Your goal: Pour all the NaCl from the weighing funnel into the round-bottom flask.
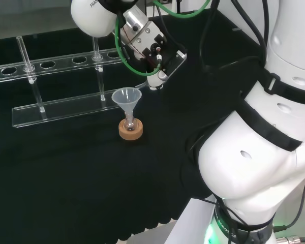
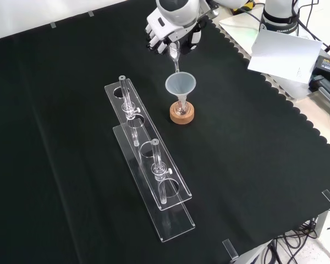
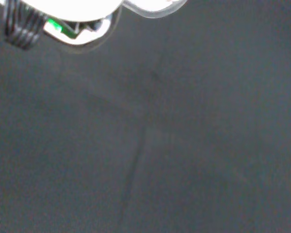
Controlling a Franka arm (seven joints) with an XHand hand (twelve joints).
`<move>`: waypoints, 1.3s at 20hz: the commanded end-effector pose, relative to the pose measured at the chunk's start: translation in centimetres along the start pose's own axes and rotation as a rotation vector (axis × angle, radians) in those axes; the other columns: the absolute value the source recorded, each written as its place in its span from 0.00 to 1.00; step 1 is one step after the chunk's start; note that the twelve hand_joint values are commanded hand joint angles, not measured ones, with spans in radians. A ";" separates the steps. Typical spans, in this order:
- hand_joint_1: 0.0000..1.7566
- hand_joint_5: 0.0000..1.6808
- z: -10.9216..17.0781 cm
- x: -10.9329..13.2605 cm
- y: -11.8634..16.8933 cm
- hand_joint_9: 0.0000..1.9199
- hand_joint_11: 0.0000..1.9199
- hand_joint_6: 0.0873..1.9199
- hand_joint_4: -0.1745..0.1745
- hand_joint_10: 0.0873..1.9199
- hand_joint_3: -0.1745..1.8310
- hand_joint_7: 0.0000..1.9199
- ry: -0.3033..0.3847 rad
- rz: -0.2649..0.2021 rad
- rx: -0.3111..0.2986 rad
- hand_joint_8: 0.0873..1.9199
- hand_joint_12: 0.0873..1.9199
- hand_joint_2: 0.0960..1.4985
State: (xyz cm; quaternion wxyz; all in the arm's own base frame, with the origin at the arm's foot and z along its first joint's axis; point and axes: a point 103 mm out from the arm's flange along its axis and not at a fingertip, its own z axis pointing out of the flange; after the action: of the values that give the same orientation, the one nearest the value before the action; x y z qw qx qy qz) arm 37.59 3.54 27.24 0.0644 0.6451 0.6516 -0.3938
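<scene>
Black cloth covers the worktop. Just below the robot hand, a clear plastic funnel sits in the small round-bottom flask on its cork ring. The fingers pinch the slender glass weighing funnel, tilted spout-down over the wide mouth, seemingly so the salt slides in.

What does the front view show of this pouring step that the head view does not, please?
Front view: the weighing funnel points down from the hand, its tip just above the mouth of the clear funnel. White paper lies beyond the cloth's edge.
Head view: the arm's white links stand at the right, with a green light at the base.
Both: the clear funnel sits in the round-bottom flask on its cork ring, beside the clear rack.
</scene>
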 end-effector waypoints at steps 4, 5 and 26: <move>0.63 0.72 -0.7 0.8 -0.2 0.46 0.42 0.41 1.00 0.17 0.46 0.32 -0.060 0.020 -0.008 0.31 0.54 0.38; 0.63 0.72 -0.7 0.8 -0.1 0.46 0.42 0.41 1.00 0.17 0.46 0.32 -0.058 0.020 -0.006 0.31 0.54 0.38; 0.63 0.71 -0.4 1.0 0.0 0.45 0.41 0.42 1.00 0.17 0.46 0.31 0.046 0.003 0.004 0.31 0.54 0.39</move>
State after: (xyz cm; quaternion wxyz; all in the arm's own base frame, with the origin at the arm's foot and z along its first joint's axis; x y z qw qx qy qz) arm 37.71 5.08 31.23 0.0947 0.6617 0.6464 -0.3679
